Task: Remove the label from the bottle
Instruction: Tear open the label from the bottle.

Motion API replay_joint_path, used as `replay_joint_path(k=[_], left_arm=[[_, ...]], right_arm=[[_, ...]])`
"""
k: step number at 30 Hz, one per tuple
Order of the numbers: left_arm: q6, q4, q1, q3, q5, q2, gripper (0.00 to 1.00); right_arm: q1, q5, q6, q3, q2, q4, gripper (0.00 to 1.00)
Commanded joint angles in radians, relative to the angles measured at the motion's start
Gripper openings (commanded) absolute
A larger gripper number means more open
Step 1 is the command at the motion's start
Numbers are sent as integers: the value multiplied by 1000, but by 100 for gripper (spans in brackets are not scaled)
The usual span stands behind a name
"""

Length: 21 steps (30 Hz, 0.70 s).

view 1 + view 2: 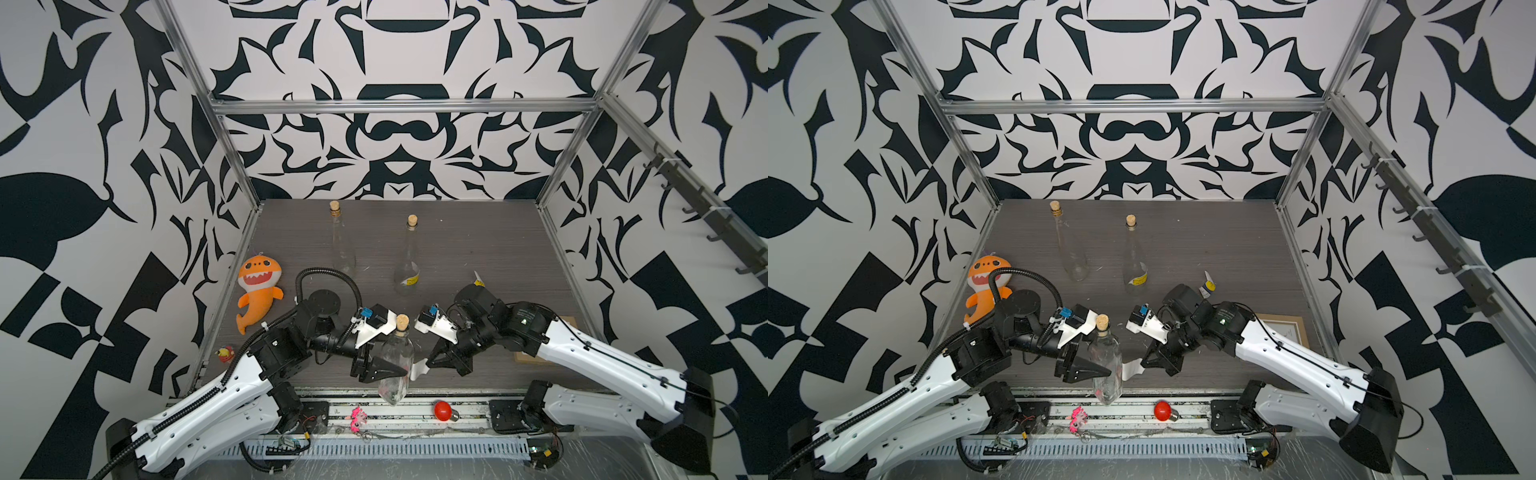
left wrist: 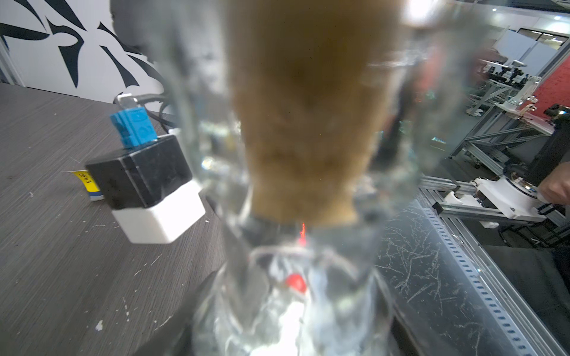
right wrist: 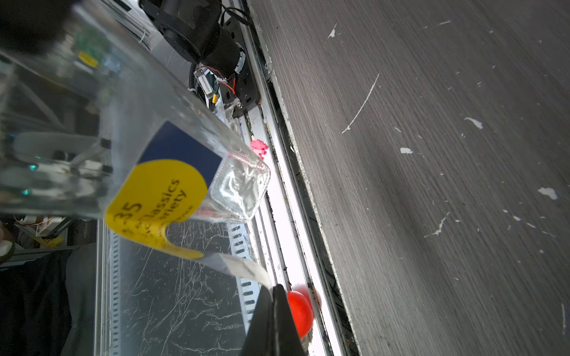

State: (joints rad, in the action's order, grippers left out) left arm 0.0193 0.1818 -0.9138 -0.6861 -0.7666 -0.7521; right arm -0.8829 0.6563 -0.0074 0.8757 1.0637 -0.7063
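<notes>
Left gripper (image 1: pixel 390 371): clamped across the body of the bottle (image 1: pixel 397 353). One dark finger is in front of the glass; the other is behind it and hard to see.
Right gripper (image 3: pixel 275 291): fingers pressed together on the free end of the label (image 3: pixel 157 200).
Bottle: clear glass with a cork (image 1: pixel 402 322) in the neck, held tilted off the table (image 1: pixel 478 232) between the two arms. Its base reaches past the table's front edge, above the metal rail (image 1: pixel 415 419).
Label: the yellow and dark blue part is stuck low on the glass. A pale strip curls away from it into the right gripper.
Open room: bare tabletop behind the held bottle, up to the plain standing bottle (image 1: pixel 343 249) and the labelled standing bottle (image 1: pixel 408 266). A wider bare stretch runs toward the far right corner.
Edges: plush shark (image 1: pixel 257 291) against the left wall. Red bulb (image 1: pixel 443 410) and pink toy (image 1: pixel 358 417) lie on the rail, either side of the bottle's base.
Hidden: wooden frame (image 1: pixel 1285 330) is partly under the right arm. The left wrist view is mostly filled by blurred cork and glass.
Writing: the label reads "35", "lassics" and "riety", with the first letters lost round the curve and the smaller print unreadable. A yellow scrap (image 2: pixel 86 182) on the table shows a pound sign and digits, partly covered by a camera housing.
</notes>
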Motion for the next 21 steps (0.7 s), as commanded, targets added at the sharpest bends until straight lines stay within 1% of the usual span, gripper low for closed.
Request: replay_joint_path(k=[1, 5, 9, 16, 21], left_arm=[[-11, -13, 1, -56, -117, 14, 0], [-23, -13, 1, -77, -196, -29, 0], [-36, -28, 1, -85, -245, -46, 0], [-42, -30, 1, -96, -264, -28, 0], [-60, -49, 1, -104, -300, -18, 0]], right_arm=[[11, -31, -19, 40, -8, -24, 0], [11, -25, -27, 63, 1, -24, 0], [9, -29, -49, 84, 14, -29, 0], [14, -28, -77, 105, 50, -42, 0], [24, -17, -85, 118, 59, -39, 0]])
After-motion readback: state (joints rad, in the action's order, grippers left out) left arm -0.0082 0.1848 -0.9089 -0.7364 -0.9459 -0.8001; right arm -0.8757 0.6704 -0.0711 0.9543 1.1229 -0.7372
